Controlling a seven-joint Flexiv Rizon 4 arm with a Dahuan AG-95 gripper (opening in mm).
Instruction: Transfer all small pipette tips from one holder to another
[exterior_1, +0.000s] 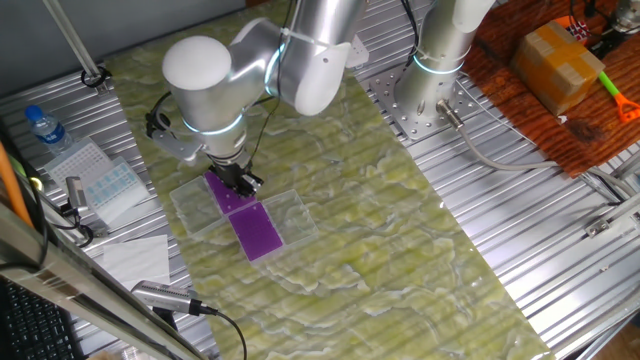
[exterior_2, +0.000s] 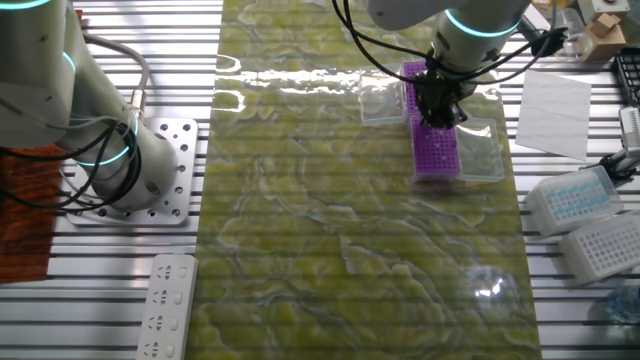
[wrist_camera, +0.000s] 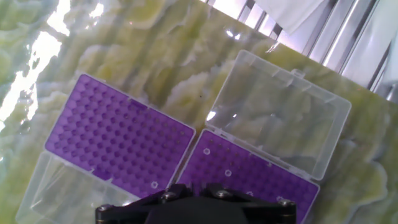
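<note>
Two purple holders lie end to end on the green mat, each with its clear lid folded open. In the hand view the left holder (wrist_camera: 118, 146) shows one pale pipette tip (wrist_camera: 154, 184) near its lower edge. The right holder (wrist_camera: 261, 171) carries a few small pipette tips (wrist_camera: 207, 151) as pale dots. My gripper (wrist_camera: 200, 191) is low over the seam between them. Its two black fingers stand almost touching, and I cannot see whether a tip sits between them. The fixed views show the gripper (exterior_1: 243, 183) (exterior_2: 440, 110) down at the plates (exterior_1: 258, 232) (exterior_2: 436, 150).
Clear lids (exterior_1: 295, 215) (exterior_2: 383, 100) flank the holders. Spare tip boxes (exterior_2: 575, 200) and a sheet of paper (exterior_2: 555, 100) sit off the mat. There is also a water bottle (exterior_1: 45, 128), a second arm's base (exterior_1: 440, 60), a power strip (exterior_2: 168, 305) and a cardboard box (exterior_1: 558, 65).
</note>
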